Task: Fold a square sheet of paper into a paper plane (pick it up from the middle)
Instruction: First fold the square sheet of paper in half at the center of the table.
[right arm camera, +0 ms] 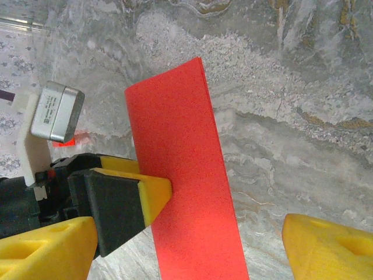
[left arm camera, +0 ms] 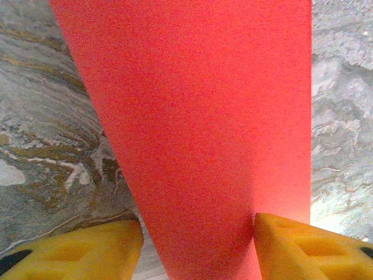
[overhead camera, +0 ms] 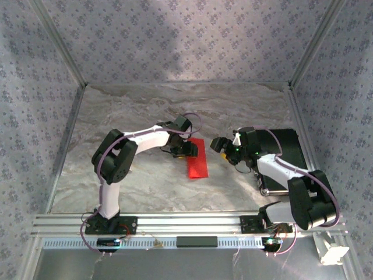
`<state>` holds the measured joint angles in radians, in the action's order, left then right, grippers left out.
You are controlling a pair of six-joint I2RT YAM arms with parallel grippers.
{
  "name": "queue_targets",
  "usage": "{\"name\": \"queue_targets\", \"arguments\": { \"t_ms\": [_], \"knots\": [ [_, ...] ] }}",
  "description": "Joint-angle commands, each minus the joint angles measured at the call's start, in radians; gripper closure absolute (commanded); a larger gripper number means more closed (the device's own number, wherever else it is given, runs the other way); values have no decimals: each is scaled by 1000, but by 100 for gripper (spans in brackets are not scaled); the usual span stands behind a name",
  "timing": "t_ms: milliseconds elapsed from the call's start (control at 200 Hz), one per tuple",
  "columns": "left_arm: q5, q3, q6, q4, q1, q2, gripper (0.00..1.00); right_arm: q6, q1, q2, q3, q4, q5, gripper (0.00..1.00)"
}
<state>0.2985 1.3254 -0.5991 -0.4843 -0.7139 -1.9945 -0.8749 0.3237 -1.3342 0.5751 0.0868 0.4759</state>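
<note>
While the paper (overhead camera: 197, 163) is lying near-to-far on the surface (overhead camera: 145, 116), you are holding your left fingers (left arm camera: 303, 245) apart astride its far end; your right fingers (right arm camera: 326, 245), spread wide, are hovering to its right.

The red paper sheet (left arm camera: 198, 134) is matt, finely grainy. The table (right arm camera: 303, 76) looks smooth, grey marbled. The left pincer (left arm camera: 198, 224) has matt yellow plastic fingers (left arm camera: 76, 248).

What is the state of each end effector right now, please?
Left end effector: open, its fingers straddling the folded red paper.
Right end effector: open, holding nothing.
</note>
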Motion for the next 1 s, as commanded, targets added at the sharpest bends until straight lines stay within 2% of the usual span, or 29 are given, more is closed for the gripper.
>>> {"name": "queue_targets", "arguments": {
  "t_ms": [0,999],
  "knots": [
    [-73,-22,21,-40,-7,-119,43,17,8,-13,32,-2,18,15],
    [-126,43,78,-116,-18,-195,43,20,15,-12,33,-15,5,14]
  ]
}}
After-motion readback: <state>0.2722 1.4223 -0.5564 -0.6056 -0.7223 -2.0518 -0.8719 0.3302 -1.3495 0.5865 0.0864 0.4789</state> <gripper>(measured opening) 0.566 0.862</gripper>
